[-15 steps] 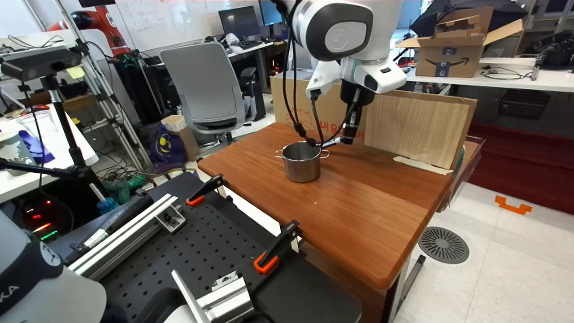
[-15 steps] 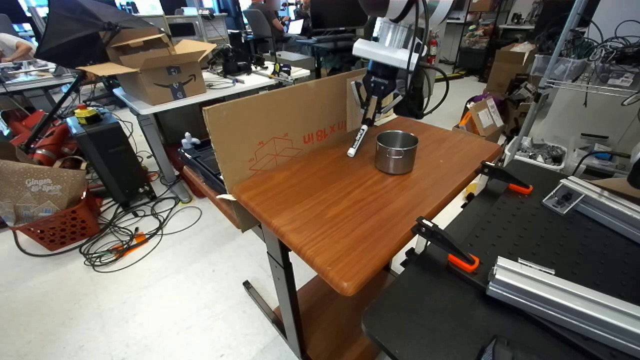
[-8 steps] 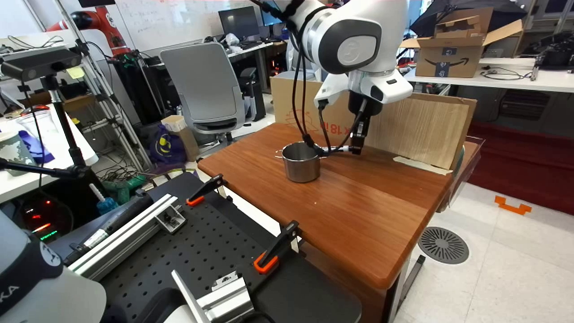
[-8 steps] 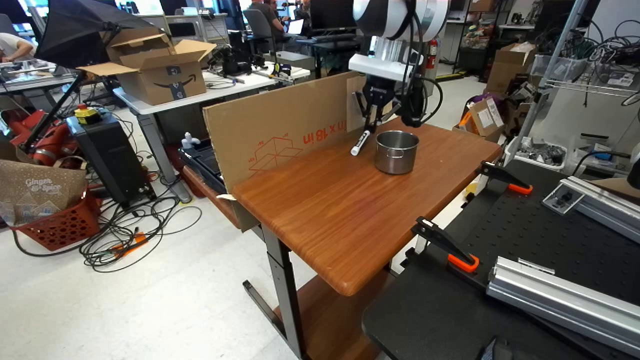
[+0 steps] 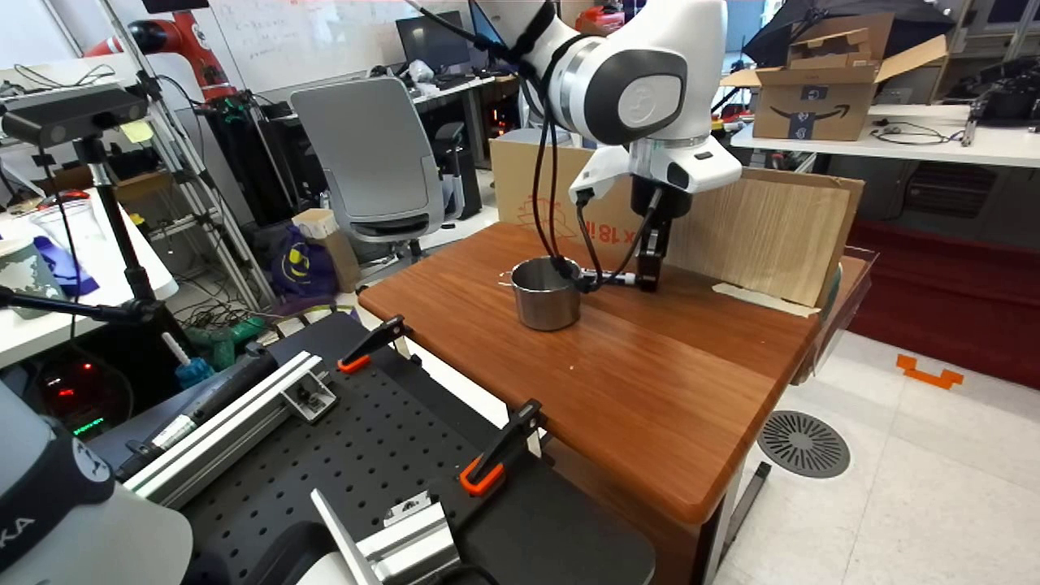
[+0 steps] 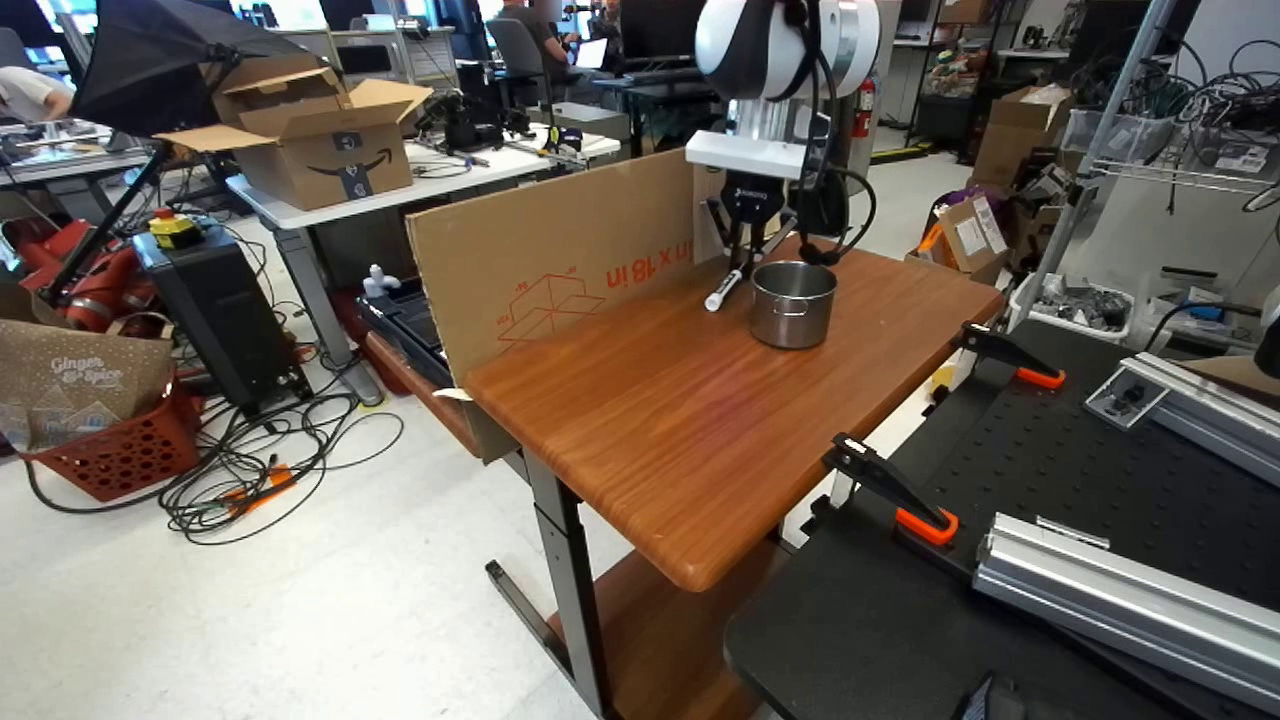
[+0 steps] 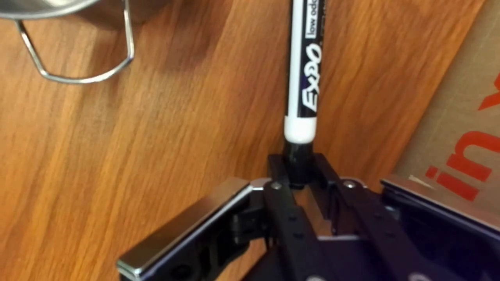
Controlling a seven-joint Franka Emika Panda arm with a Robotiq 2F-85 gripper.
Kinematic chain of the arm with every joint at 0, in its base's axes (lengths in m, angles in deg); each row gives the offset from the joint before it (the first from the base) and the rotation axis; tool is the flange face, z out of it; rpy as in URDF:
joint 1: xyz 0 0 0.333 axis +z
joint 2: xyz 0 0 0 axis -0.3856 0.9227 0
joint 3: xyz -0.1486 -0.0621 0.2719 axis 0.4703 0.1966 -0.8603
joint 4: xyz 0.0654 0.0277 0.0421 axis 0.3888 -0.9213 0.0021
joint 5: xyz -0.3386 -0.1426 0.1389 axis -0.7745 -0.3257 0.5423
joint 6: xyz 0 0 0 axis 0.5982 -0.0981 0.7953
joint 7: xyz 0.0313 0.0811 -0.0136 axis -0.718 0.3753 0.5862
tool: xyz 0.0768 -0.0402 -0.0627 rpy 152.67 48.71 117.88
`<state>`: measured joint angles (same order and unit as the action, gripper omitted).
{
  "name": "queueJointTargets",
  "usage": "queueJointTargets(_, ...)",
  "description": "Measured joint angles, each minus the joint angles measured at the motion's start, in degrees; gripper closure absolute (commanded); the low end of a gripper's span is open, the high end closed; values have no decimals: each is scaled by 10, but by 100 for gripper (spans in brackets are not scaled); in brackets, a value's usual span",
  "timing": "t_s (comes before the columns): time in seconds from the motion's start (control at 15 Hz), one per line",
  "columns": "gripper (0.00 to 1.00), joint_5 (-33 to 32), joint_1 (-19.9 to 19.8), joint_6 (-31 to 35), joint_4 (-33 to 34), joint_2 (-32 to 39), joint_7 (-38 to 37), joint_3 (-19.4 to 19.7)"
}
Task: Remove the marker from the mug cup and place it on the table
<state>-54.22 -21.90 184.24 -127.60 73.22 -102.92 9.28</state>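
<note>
The marker, white with a black label and black cap, shows in the wrist view (image 7: 300, 128) and in both exterior views (image 5: 624, 279) (image 6: 722, 291). My gripper (image 7: 299, 166) is shut on its black cap end, and the white body sticks out ahead. The gripper also shows in both exterior views (image 5: 649, 283) (image 6: 742, 264). The marker is outside the silver mug cup (image 5: 548, 305) (image 6: 792, 318), beside it and low over the brown table (image 5: 650, 390) (image 6: 640, 420). I cannot tell whether it touches the table. In the wrist view the cup's rim and wire handle (image 7: 84, 80) show at upper left.
A cardboard panel (image 6: 560, 250) (image 7: 449, 144) stands along the table's far edge, close to the gripper. A black perforated bench (image 5: 382, 422) with orange clamps (image 5: 485, 478) adjoins the near edge. Arm cables (image 5: 540, 187) hang down by the cup.
My gripper has moved down toward the table with the marker in it. The wrist has turned more upright, and the marker lies flatter. The cup has not moved.
</note>
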Motion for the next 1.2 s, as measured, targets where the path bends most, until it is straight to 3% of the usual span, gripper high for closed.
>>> queueJointTargets(0.4,3,-17,2,-1,6,7,-18,0)
queueJointTargets(0.47,0,-19,2,-1,6,8,-19,0)
queueJointTargets(1.2,0,-19,2,-7,9,10,-20,0)
